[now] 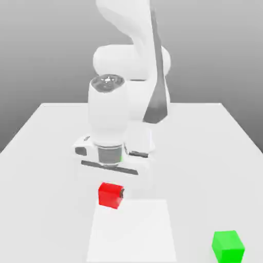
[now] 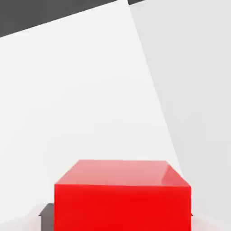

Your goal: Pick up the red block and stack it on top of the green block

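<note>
Green block (image 1: pixel 228 246) sits nearest, well apart from the red block (image 1: pixel 111 195), which the gripper (image 1: pixel 114 191) has clamped; lifting straight up should keep it square.

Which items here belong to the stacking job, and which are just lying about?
Part of the job:
red block, gripper shut on it
green block, toward the exterior view's right

Not part of it:
white table
</note>
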You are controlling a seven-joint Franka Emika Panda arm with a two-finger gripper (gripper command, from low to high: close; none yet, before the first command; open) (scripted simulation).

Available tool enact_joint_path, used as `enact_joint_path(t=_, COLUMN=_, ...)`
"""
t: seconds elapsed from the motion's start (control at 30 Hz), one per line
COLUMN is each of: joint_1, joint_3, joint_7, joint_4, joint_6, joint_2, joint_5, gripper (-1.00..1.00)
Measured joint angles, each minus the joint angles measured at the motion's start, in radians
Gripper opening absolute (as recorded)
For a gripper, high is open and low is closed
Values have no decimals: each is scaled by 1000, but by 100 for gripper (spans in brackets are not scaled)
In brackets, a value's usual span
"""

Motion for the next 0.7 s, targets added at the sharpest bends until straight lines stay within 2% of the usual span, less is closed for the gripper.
enact_joint_path(t=0.07, joint_1=-2, joint_3=62, joint_7=-57, joint_4=51, joint_6=-30, joint_2=20, joint_5=-7, gripper=-100)
enact_joint_path(t=0.17, joint_1=120, joint_3=137, joint_7=-162, joint_4=156, joint_6=-87, joint_2=70, joint_5=-30, gripper=-100)
enact_joint_path(t=0.37, joint_1=235, joint_3=259, joint_7=-386, joint_4=391, joint_6=-211, joint_2=192, joint_5=-98, gripper=-100)
enact_joint_path(t=0.5, joint_1=286, joint_3=251, joint_7=-387, joint_4=445, joint_6=-147, joint_2=317, joint_5=-175, gripper=-100)
enact_joint_path(t=0.53, joint_1=299, joint_3=237, joint_7=-374, joint_4=449, joint_6=-116, joint_2=352, joint_5=-196, gripper=100)
enact_joint_path(t=0.7, joint_1=298, joint_3=237, joint_7=-374, joint_4=449, joint_6=-116, joint_2=352, joint_5=-196, gripper=100)
